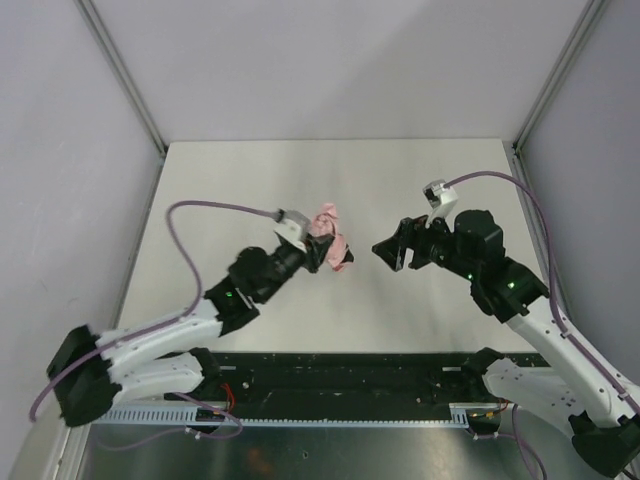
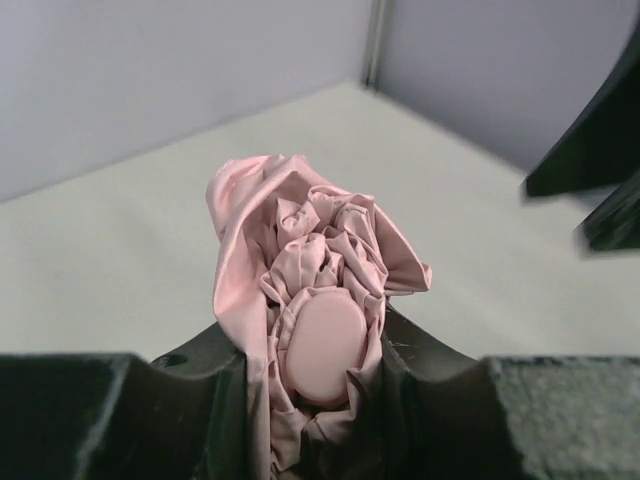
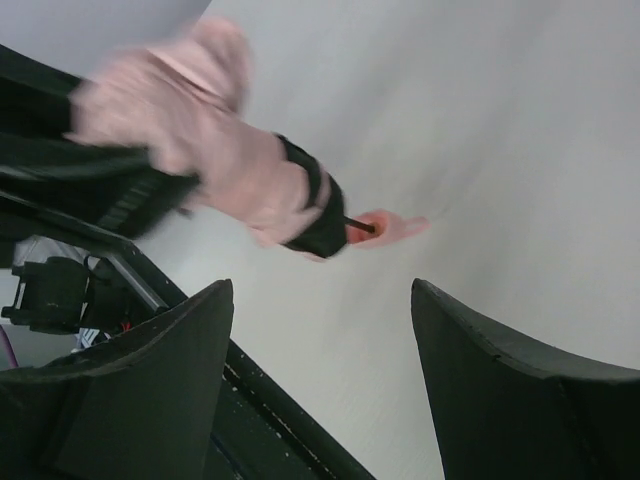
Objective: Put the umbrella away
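Note:
The umbrella [image 1: 328,238] is a bunched pale pink fabric bundle held above the table [image 1: 300,180]. My left gripper [image 1: 312,252] is shut on it. In the left wrist view the crumpled fabric [image 2: 300,240] and a smooth pink oval cap [image 2: 322,345] sit squeezed between the jaws of the left gripper [image 2: 316,400]. The right wrist view shows the umbrella [image 3: 215,160] blurred, with dark lining [image 3: 318,215], a short black shaft [image 3: 360,226] and the pink handle [image 3: 392,228] pointing toward my right gripper [image 3: 320,340]. My right gripper [image 1: 388,250] is open and empty, a short way right of the umbrella.
Grey walls and metal posts [image 1: 120,70] close in the table at back and sides. A black rail [image 1: 340,375] with the arm bases runs along the near edge. The right gripper's fingers [image 2: 600,150] show dark at the right of the left wrist view.

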`<action>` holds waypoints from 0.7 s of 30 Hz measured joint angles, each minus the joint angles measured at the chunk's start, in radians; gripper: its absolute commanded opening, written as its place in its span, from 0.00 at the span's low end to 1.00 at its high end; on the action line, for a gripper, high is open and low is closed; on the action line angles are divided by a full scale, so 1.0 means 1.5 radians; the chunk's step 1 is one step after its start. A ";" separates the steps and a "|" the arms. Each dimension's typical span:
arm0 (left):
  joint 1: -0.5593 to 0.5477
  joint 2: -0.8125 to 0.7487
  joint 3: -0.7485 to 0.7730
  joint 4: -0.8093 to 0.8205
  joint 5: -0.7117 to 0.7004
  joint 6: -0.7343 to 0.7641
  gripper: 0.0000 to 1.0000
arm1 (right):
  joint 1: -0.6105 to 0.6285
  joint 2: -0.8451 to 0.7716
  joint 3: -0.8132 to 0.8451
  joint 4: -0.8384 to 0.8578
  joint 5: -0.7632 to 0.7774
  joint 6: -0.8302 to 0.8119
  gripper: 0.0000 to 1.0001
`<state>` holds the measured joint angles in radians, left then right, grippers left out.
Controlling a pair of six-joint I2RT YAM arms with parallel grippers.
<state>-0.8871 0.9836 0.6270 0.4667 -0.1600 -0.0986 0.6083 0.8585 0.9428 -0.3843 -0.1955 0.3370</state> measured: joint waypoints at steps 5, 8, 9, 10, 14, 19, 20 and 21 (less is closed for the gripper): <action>-0.047 0.162 -0.062 0.086 -0.054 0.072 0.00 | -0.014 -0.020 0.000 -0.024 -0.011 -0.001 0.76; -0.056 0.249 -0.083 0.128 -0.059 0.076 0.00 | -0.018 -0.031 -0.002 -0.038 -0.016 -0.001 0.76; -0.059 0.273 -0.087 0.142 -0.057 0.074 0.00 | -0.018 -0.032 -0.004 -0.040 -0.017 -0.001 0.77; -0.060 0.289 -0.089 0.166 -0.055 0.070 0.00 | -0.018 -0.033 -0.008 -0.039 -0.019 -0.001 0.77; -0.060 0.325 -0.096 0.250 -0.012 0.028 0.00 | -0.019 -0.029 -0.039 -0.039 -0.038 -0.001 0.79; -0.035 0.296 -0.138 0.284 0.106 -0.052 0.03 | -0.020 0.012 -0.058 -0.035 -0.108 -0.019 0.88; -0.021 0.278 -0.149 0.276 0.149 -0.075 0.04 | -0.020 0.020 -0.062 -0.031 -0.133 -0.028 0.89; -0.001 0.255 -0.158 0.267 0.190 -0.101 0.04 | -0.021 0.027 -0.068 -0.025 -0.164 -0.037 0.91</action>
<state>-0.8879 1.3663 0.3897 0.8665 0.1257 -0.2497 0.5774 0.8986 0.8410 -0.4225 -0.4408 0.2810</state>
